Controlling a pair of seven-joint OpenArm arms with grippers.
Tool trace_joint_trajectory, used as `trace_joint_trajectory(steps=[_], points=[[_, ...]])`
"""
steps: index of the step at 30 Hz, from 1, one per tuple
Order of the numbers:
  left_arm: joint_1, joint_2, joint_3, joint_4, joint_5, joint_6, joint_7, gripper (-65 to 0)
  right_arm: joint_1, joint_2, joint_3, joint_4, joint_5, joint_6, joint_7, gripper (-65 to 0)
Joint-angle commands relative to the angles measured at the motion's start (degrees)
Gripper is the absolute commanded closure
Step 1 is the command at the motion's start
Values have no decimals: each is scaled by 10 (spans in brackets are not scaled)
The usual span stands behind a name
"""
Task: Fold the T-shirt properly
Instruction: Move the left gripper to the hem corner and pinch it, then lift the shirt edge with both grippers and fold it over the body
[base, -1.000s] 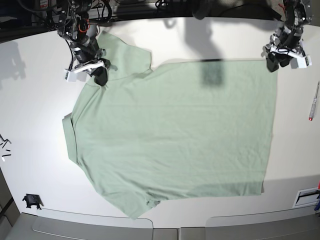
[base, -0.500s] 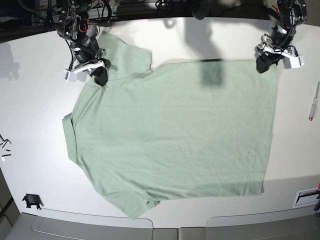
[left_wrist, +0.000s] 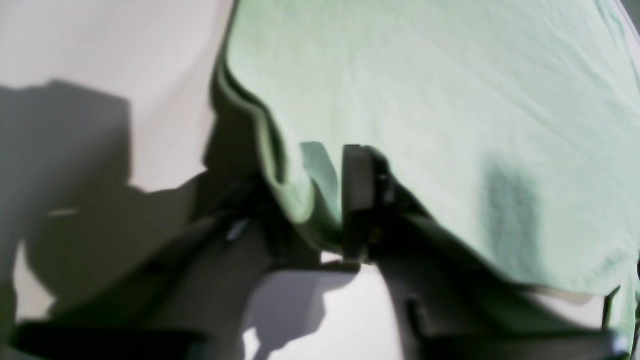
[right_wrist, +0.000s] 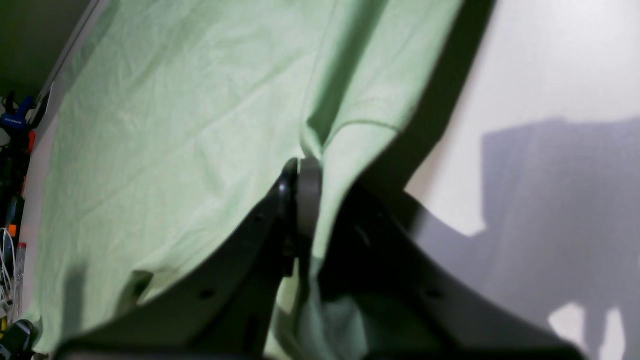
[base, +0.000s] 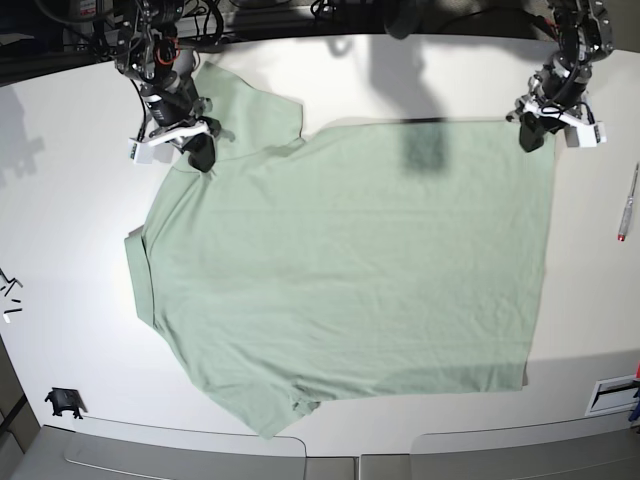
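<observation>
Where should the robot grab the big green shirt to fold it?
Probably at the T-shirt far-edge corners, coming from the table's far side. It lies flat, so only edges can be pinched. The right hand is already shut on cloth by the sleeve; the left hand is still open at the hem corner.

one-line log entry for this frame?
T-shirt: flat on table | right gripper: shut on shoulder | left gripper: at hem corner, still open

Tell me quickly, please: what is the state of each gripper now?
Left gripper: still open around a hem corner of the T-shirt.
Right gripper: shut on the T-shirt near its shoulder.
</observation>
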Motion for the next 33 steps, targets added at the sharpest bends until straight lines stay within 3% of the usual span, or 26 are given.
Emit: trace_joint_trajectory(steps=[1, 3, 14, 24, 33], points=[[1, -7, -2, 7, -8, -6, -9, -68, -1, 5, 2, 6, 2, 1, -5, 0], [1, -7, -2, 7, -8, -6, -9, 0, -1, 5, 2, 6, 2, 2, 2, 0], [36, -10, -4, 62, 1, -7, -5, 0, -30, 17, 52, 16, 22, 26, -30, 0], [152, -9, -4, 235, 38, -7, 2, 0, -136, 29, 85, 113, 36, 32, -34, 0], [240, -8, -12, 257, 37, -7, 4, 0, -251, 34, 85, 229, 36, 32, -39, 0]])
